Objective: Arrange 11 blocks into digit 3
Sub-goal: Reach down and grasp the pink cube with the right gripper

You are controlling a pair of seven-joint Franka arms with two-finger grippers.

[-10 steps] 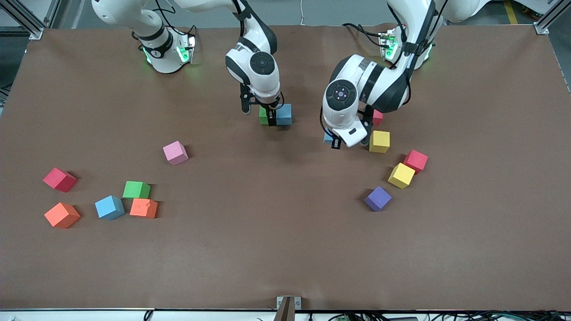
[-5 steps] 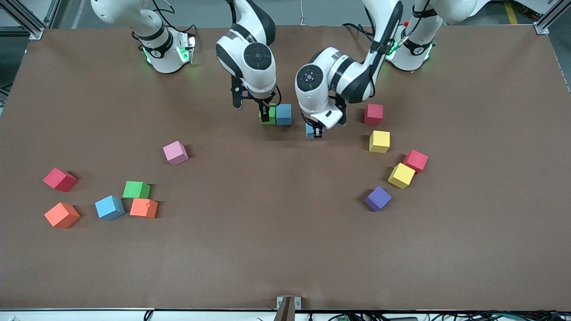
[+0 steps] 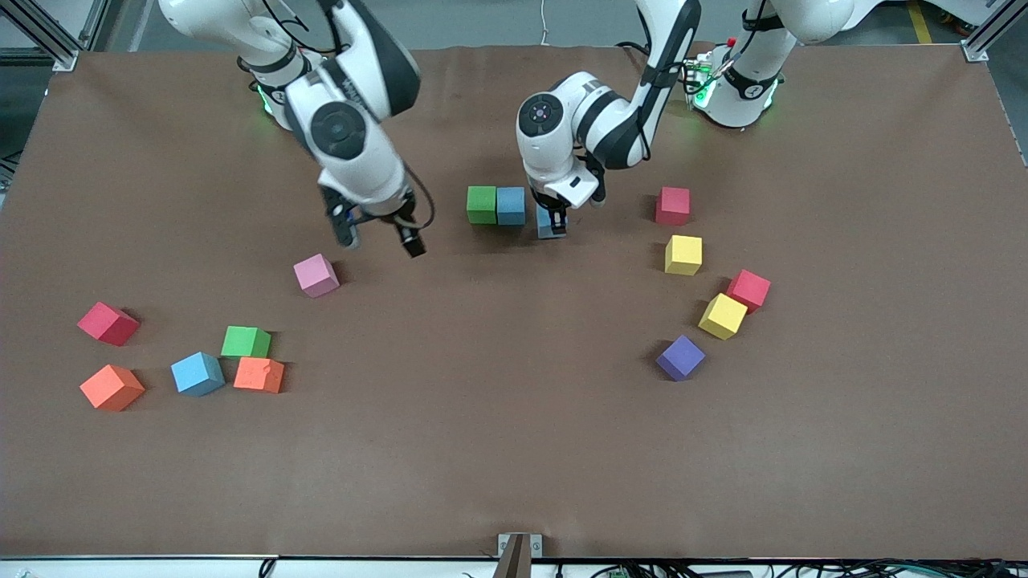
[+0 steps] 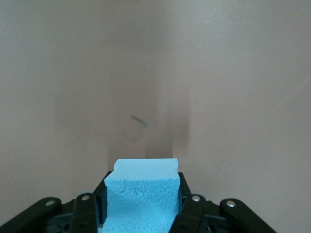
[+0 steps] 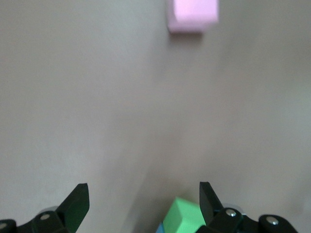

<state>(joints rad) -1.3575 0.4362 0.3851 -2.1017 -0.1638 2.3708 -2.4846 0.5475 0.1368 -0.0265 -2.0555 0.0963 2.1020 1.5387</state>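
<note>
While the left gripper (image 3: 553, 221) is clamped on a small light-blue foam cube (image 4: 141, 196), it sits low over the brown table (image 3: 514, 449), just beside a pair of touching cubes: a blue foam cube (image 3: 511, 205) next to the gripper and a green foam cube (image 3: 481, 204) on that cube's side toward the right arm's end. In the left wrist view the held cube fills the space between the black fingers (image 4: 192, 208), with bare table past it.

The right gripper (image 3: 379, 237) hangs above the table with its fingers spread wide and nothing between them. A pink foam cube (image 3: 316, 275) lies near it, toward the front camera and the right arm's end.

Toward the left arm's end from the left gripper lie a red cube (image 3: 672, 205), a yellow cube (image 3: 683, 254), a second red cube (image 3: 748, 289) touching a second yellow cube (image 3: 722, 315), and a purple cube (image 3: 680, 357).

Well apart from the right gripper, nearer the front camera, lies a cluster: a red cube (image 3: 108, 323), two orange cubes (image 3: 112, 387) (image 3: 259, 374), a blue cube (image 3: 197, 373) and a green cube (image 3: 246, 342).

No container is on the table.
</note>
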